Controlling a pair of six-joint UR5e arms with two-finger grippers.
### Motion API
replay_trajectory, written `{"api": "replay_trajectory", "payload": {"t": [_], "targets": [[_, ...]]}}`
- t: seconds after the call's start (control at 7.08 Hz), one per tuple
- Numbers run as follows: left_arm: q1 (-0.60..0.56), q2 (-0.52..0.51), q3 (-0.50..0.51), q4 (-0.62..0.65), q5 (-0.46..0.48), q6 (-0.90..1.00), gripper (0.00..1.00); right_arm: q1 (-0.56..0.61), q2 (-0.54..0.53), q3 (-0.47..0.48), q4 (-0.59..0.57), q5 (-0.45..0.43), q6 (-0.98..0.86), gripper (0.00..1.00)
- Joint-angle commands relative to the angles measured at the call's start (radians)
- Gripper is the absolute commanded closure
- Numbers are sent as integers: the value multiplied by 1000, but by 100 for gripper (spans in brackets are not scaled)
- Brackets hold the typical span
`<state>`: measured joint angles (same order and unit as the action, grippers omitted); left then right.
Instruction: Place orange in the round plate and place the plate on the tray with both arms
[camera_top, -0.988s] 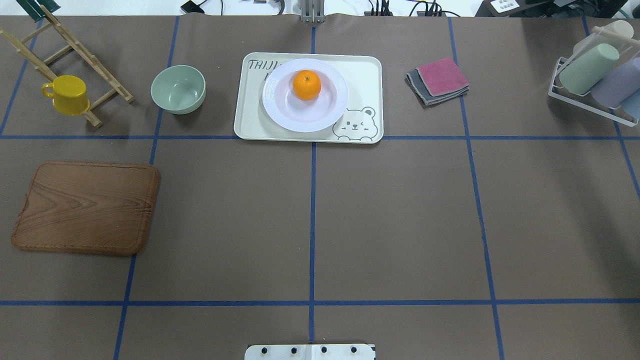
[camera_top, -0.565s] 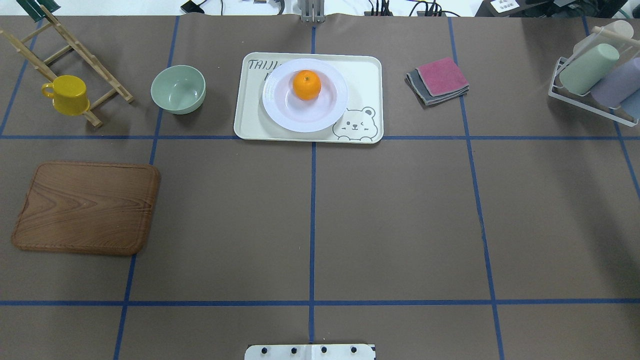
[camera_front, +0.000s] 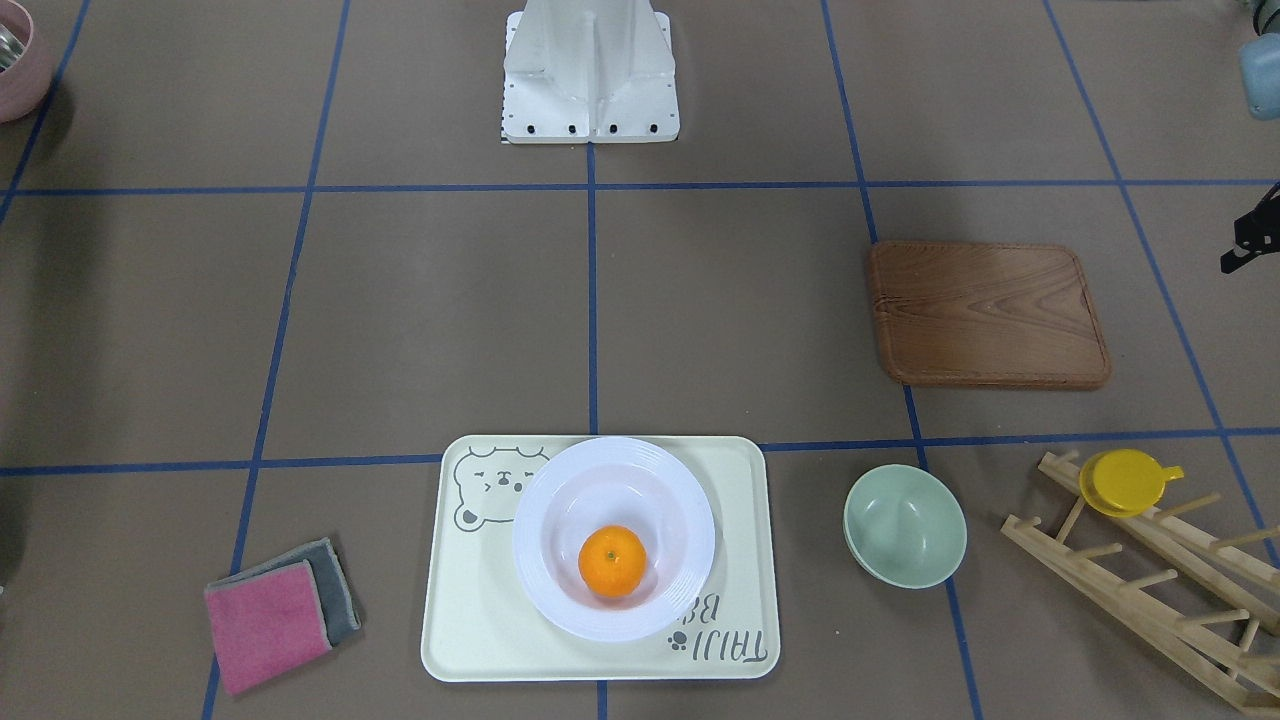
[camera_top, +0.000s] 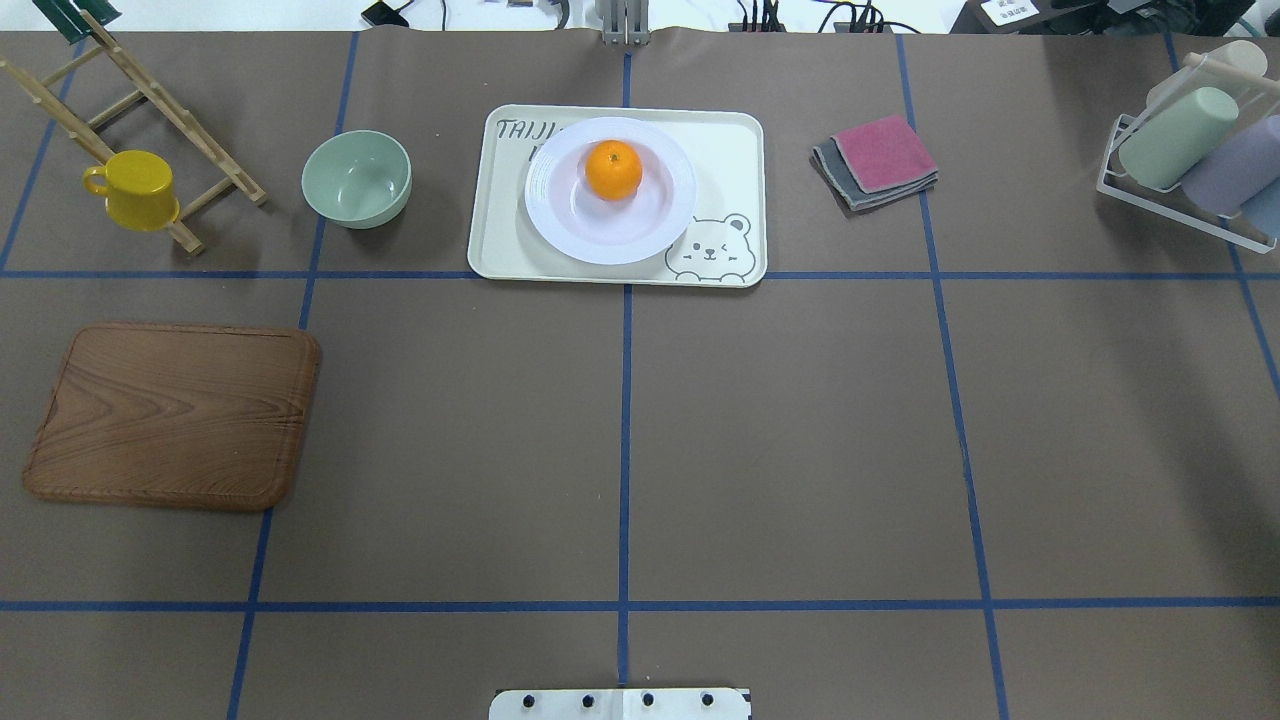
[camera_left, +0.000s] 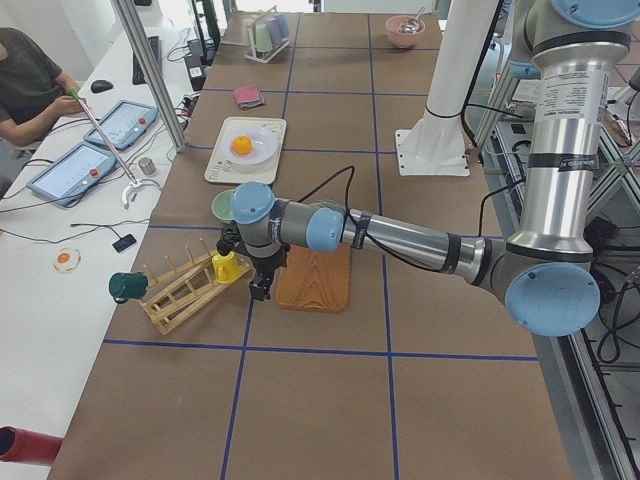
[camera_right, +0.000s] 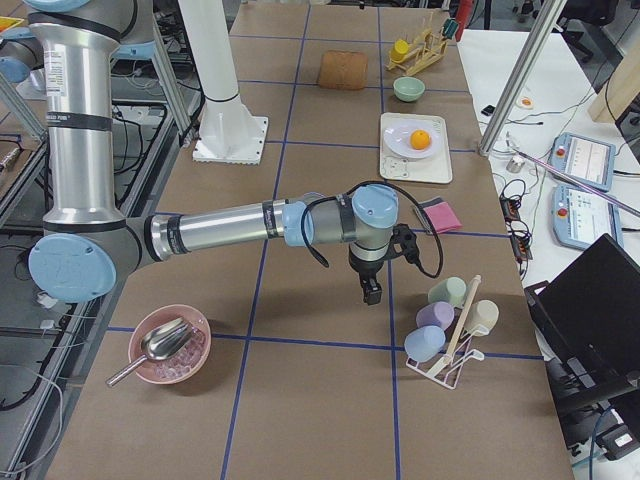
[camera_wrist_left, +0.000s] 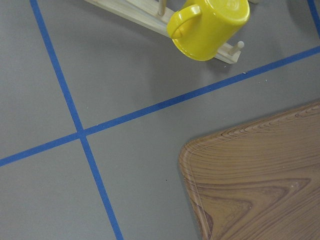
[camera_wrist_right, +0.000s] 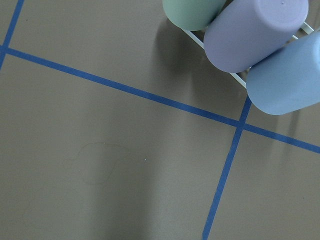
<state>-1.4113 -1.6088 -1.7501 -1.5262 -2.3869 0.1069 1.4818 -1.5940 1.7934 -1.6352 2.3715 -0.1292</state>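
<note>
Left hand (camera_left: 262, 290) hangs over the worktop (camera_top: 800, 450) toward its left end, between the wooden board (camera_top: 172, 415) and the yellow cup (camera_top: 135, 190). It points down; whether it is parted or closed, I cannot tell. Right hand (camera_right: 371, 293) hangs toward the right end, near the cup rack (camera_top: 1190, 150); its grip state cannot be told either. Neither carries any task item. Orange (camera_top: 613, 170) sits in the sunken centre of the round plate (camera_top: 545, 205). Plate rests on the tray (camera_top: 735, 140), at the middle of the worktop's far edge. Judgement: both placements look done, with nothing left to move. Tray, plate and orange lie well apart from both hands, roughly midway between them.
</note>
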Motion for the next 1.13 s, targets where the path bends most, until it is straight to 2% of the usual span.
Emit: {"api": "replay_trajectory", "payload": {"t": [0.0,0.99], "targets": [[0,1,0,0,0,-22,0,0,0,0,0,-1,10,0],[-8,3,0,1,24,-85,0,3,-4,0,0,-3,10,0]]}}
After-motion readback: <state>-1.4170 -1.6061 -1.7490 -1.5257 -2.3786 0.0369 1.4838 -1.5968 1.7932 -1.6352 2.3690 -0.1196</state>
